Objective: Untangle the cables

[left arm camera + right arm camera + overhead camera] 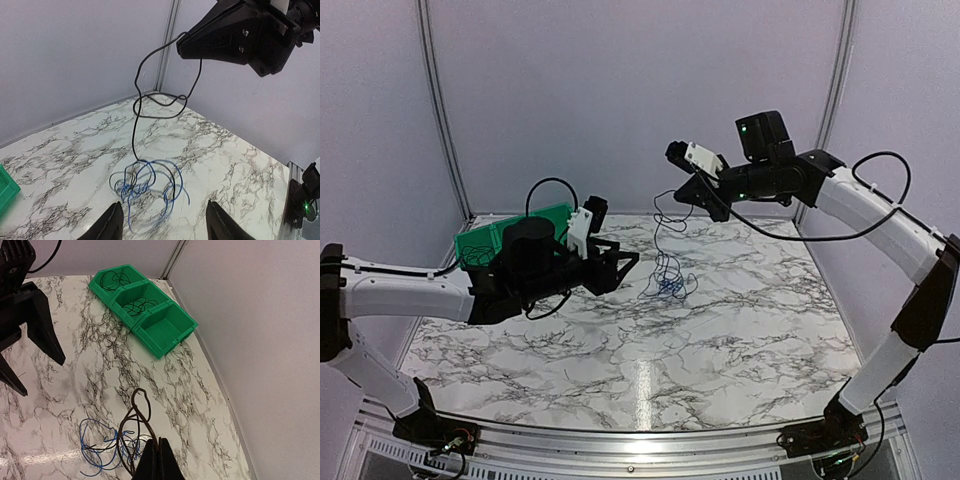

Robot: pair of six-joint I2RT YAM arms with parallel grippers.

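The marble table (740, 340) takes up most of the space, and both arms reach in over its far half. The right arm (880, 215) is raised high, I'd guess to draw one strand up and out of the heap. The left arm (400, 290) stays low and level, pointing at the same heap.

At the far left corner sits a green tray (170, 335) with three compartments. Two of them hold neat coils (117, 277), so it looks like the place for freed cables.

The right gripper (156, 442) is pinched tight on a black cable (135, 125), which hangs from it in loose bends down to the tabletop. The left gripper (164, 203) has its jaws apart with nothing between them. It sits just beside the tangle (665, 285), probably ready to pin or pick another strand.

The tangle lies on the table between the two grippers, and a thin blue wire (150, 185) is looped through the black cable's lower end.
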